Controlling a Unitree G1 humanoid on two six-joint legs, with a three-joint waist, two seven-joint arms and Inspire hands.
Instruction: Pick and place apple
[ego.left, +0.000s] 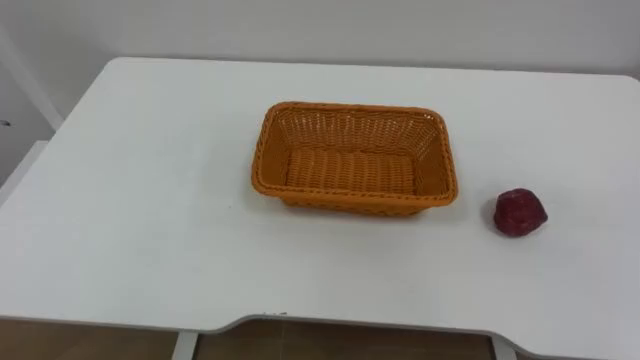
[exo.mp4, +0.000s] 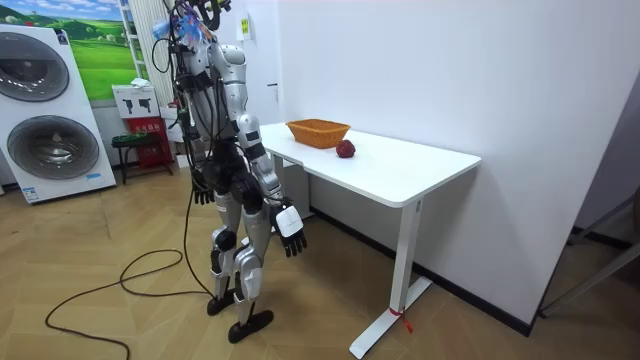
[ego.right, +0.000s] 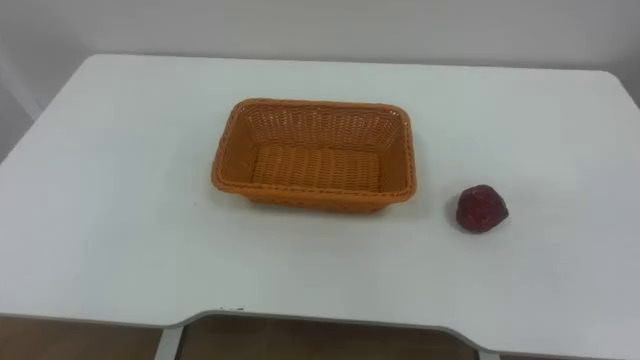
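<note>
A dark red apple (ego.left: 519, 212) lies on the white table (ego.left: 140, 210), a short way to the right of an orange wicker basket (ego.left: 352, 108). The basket stands mid-table and holds nothing. In the room view I stand at the table's long front side, facing it. My right hand (exo.mp4: 290, 225) hangs low by my thigh with relaxed fingers, below the tabletop. My left hand (exo.mp4: 203, 190) hangs at my other side, fingers loose too. Both hands are well short of the apple (exo.mp4: 345, 149) and hold nothing.
The table's far edge meets a white wall (ego.left: 400, 25). Its front edge has a shallow cut-out in the middle. Behind me, at the room view's left, stand two washing machines (exo.mp4: 50, 140) and a small dark green stool (exo.mp4: 140, 150) on a wooden floor.
</note>
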